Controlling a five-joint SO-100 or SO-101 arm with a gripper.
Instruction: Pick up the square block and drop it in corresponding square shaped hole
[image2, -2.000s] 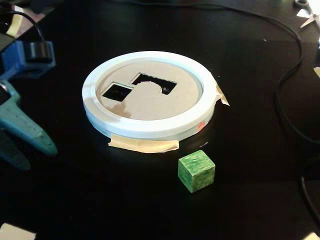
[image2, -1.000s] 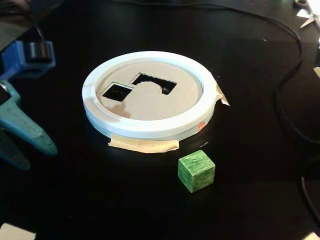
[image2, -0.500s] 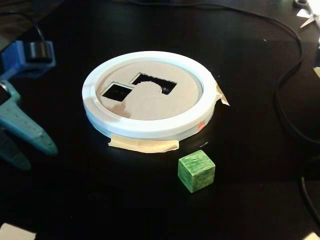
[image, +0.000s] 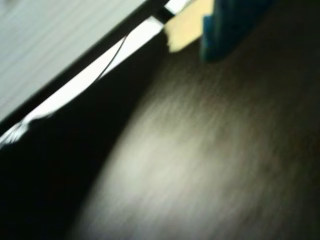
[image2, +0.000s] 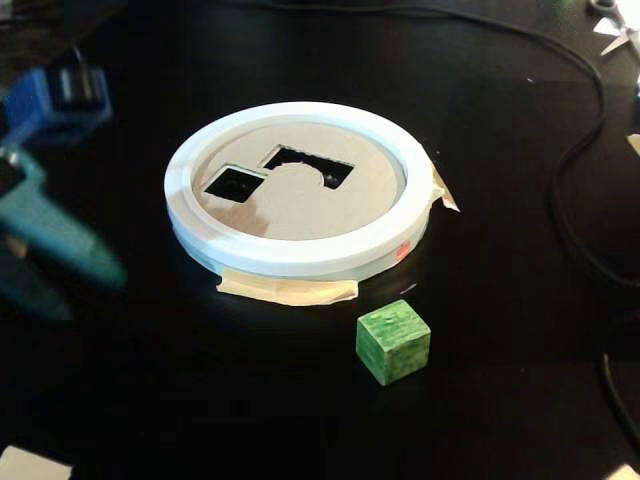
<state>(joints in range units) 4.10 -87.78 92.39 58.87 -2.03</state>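
Observation:
In the fixed view a green square block (image2: 393, 342) sits on the black table, just in front of a white round sorter (image2: 300, 262) taped down. Its cardboard top has a square hole (image2: 235, 184) at the left and a larger odd-shaped hole (image2: 312, 167) beside it. My gripper (image2: 92, 295) is blurred at the far left, well left of the sorter and the block. Its teal fingers (image2: 70, 243) look apart and hold nothing. The wrist view is blurred and shows neither block nor sorter.
A black cable (image2: 575, 180) curves along the right side of the table. Pale tape tabs (image2: 290, 291) stick out from under the sorter. The wrist view shows dark table, a bright edge (image: 90, 75), a pale patch (image: 185, 30) and a blue part (image: 232, 25).

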